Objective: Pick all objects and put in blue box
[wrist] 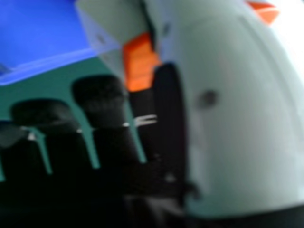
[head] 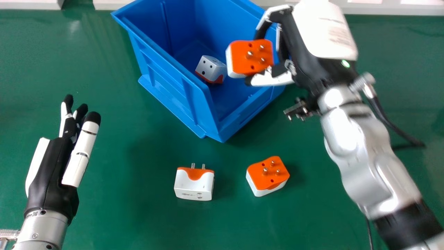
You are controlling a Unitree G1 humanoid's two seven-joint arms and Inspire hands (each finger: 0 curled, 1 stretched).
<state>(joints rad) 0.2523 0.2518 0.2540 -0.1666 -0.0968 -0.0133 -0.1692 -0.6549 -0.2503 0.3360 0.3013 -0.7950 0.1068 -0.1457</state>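
Held adapter [head: 256, 55]: orange and white, in the right hand, with the orange pin face upward; seen over the opening of the box, toward its right side.
Right hand [head: 301, 45]: closed in a pinch on the adapter, between fingers on the far side and thumb on the near side.
Blue box [head: 166, 90]: upright on the green table [head: 104, 215], ahead of the robot, with one corner pointing nearly straight back toward it.
Key relation: adapter to the left of the right palm, out at the fingertips, and so farther in over the opening than the palm itself; long axis hard to judge from this angle; right hand far nearer the box than the left.
Boxed adapter [head: 210, 69]: inside on the floor, tilted, just left of the held adapter in the head view.
Left table adapter [head: 194, 184]: on its side, in front of the box, with pins toward it.
Right table adapter [head: 267, 175]: pins up, to the right of its neighbour and apart from it.
Left hand [head: 52, 170]: open, fingers extended, at the left of the head view.
Next move: probably a release into the box; possible snag on the right wall, with exact height above the rim impossible to tell.
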